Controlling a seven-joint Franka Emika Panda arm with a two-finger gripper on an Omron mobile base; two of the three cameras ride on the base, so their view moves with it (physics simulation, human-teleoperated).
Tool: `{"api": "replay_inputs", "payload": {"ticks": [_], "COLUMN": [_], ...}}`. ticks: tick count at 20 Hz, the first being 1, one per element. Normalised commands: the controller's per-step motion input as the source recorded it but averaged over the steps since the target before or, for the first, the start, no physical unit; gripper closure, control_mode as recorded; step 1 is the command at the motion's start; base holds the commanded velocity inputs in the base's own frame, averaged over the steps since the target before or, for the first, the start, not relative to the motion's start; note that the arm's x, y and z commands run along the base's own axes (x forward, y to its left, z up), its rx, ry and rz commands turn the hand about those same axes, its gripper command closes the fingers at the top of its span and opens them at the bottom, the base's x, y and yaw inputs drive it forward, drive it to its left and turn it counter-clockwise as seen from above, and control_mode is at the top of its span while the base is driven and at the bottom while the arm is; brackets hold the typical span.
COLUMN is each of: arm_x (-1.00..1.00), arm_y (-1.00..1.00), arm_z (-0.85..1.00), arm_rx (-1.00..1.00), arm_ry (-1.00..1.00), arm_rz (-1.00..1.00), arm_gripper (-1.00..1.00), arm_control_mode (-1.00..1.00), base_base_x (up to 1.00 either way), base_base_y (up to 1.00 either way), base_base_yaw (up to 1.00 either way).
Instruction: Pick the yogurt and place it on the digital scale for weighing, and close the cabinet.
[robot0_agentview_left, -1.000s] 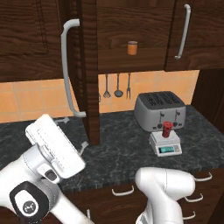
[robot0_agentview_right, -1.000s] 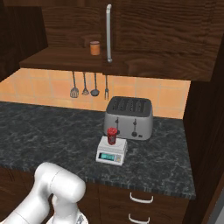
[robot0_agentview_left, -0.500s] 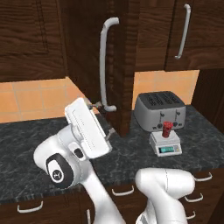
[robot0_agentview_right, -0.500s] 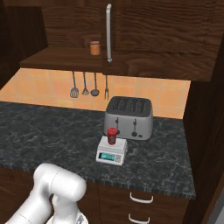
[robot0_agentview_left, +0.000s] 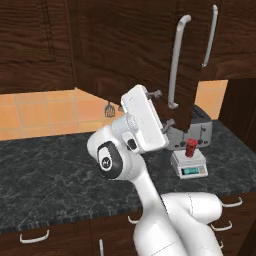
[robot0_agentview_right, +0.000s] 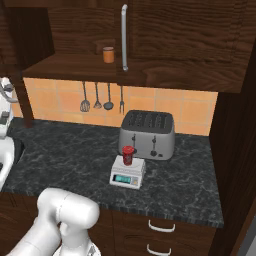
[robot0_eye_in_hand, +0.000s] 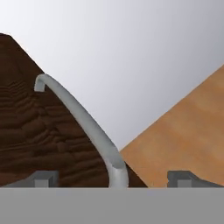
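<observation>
Dark counter (robot0_agentview_left: 45, 165), cabinet (robot0_agentview_left: 135, 55) door ajar, gripper (robot0_agentview_left: 162, 107) spread

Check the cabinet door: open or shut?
Open, partly. In the left base view the cabinet door stands swung out from the cabinet front; in the right base view the shelf with an orange cylinder shows.

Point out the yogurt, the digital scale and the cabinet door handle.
yogurt (robot0_agentview_right: 128, 155): right base view, on the cup's side.
digital scale (robot0_agentview_right: 127, 178): right base view, on its front display.
cabinet door handle (robot0_agentview_left: 176, 60): left base view, mid-bar.
</observation>
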Motion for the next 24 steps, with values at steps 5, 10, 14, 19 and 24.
{"api": "replay_inputs", "payload": {"ticks": [5, 10, 14, 19, 24], "arm_x": [0.83, 1.0, 0.76, 0.55, 1.0], "arm_y": [-0.99, -0.68, -0.96, -0.93, -0.71], "arm_z": [0.21, 0.02, 0.15, 0.18, 0.02], "arm_rx": [0.0, 0.0, 0.05, 0.1, 0.13], "arm_ry": [0.26, 0.31, 0.49, 0.57, 0.47], "arm_rz": [-0.14, -0.02, 0.09, 0.25, 0.23], "arm_gripper": [-1.0, -1.0, -1.0, -1.0, -1.0], "arm_control_mode": [-1.0, -1.0, -1.0, -1.0, -1.0], "base_base_x": [0.0, 0.0, 0.0, 0.0, 0.0], "base_base_y": [0.0, 0.0, 0.0, 0.0, 0.0], "base_base_yaw": [0.0, 0.0, 0.0, 0.0, 0.0]}}
